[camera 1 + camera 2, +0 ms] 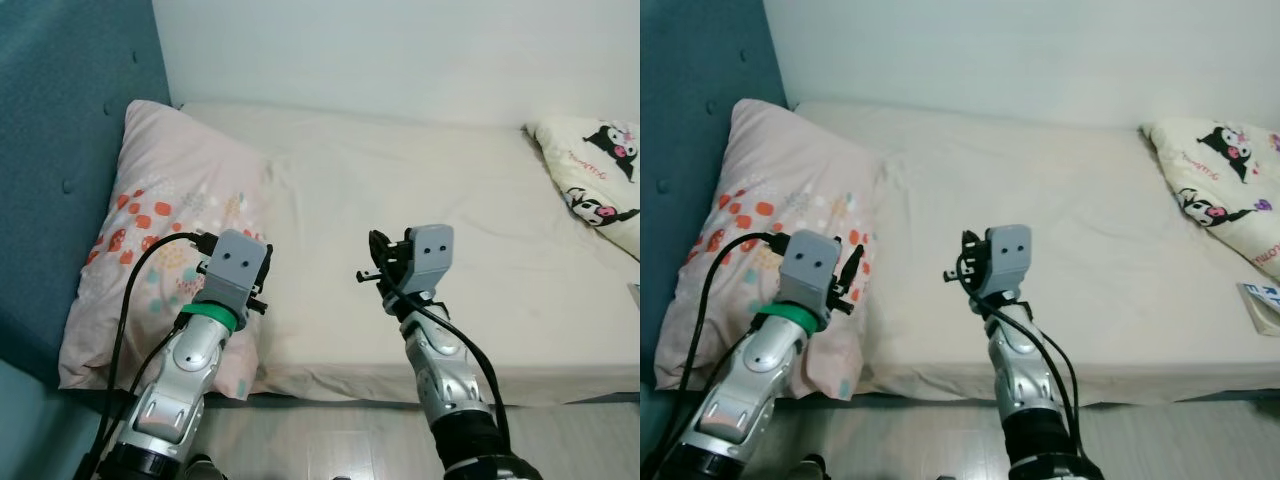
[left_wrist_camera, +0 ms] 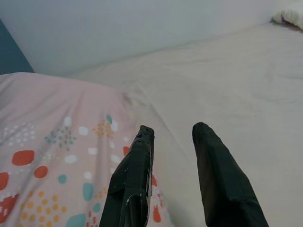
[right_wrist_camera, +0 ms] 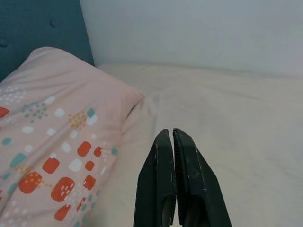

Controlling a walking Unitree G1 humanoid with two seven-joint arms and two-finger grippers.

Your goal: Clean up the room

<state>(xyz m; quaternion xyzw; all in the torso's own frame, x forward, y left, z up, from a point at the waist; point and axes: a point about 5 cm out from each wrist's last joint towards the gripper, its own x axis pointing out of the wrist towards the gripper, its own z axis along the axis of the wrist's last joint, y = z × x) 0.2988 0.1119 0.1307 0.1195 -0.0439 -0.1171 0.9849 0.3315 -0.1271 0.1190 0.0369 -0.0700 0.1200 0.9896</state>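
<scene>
Left gripper [image 2: 173, 137] over pink pillow [image 1: 160, 220] edge

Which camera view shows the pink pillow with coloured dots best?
The left eye view shows the pink pillow best: all of it lies against the blue headboard, with the left tool over its right edge. The right eye view shows nearly the same. The wrist views show part of its dotted cover, past each tool's black fingers.
</scene>
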